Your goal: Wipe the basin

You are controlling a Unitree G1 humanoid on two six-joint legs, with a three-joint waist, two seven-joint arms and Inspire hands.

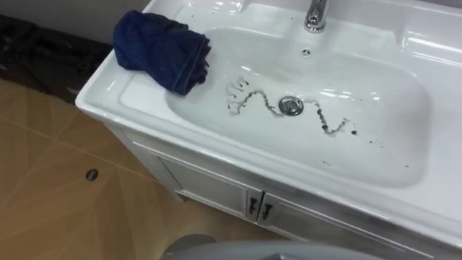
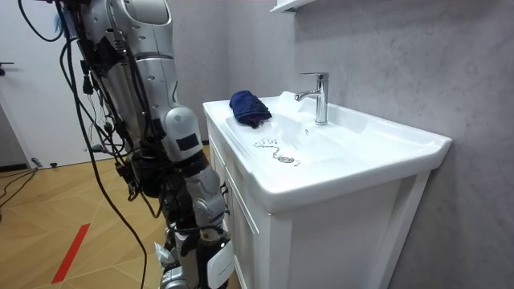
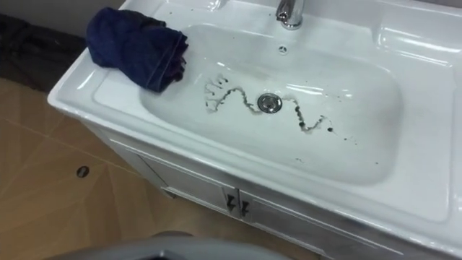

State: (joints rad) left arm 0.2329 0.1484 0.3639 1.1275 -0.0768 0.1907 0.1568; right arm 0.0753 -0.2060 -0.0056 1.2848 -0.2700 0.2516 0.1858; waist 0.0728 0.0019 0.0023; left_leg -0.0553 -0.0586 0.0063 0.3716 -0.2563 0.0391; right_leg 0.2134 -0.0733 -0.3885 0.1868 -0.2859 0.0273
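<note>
Left eye view, blue cloth [image 1: 162,49] on basin [image 1: 404,155] rim, dark squiggle [image 1: 289,108]

Blue cloth [image 2: 250,107] (bunched up) on the far rim of the white basin [image 2: 365,156], dark squiggle [image 2: 277,152] in its bowl, robot alongside.

eyes: down, near basin [image 1: 390,144] | room: side-on, farther, same basin

robot standing upright at the room view's left, right arm [image 2: 183,136] hanging at its near side, elbow slightly bent, forearm angled down and forward, right hand [image 2: 210,255] low by the thigh
</note>
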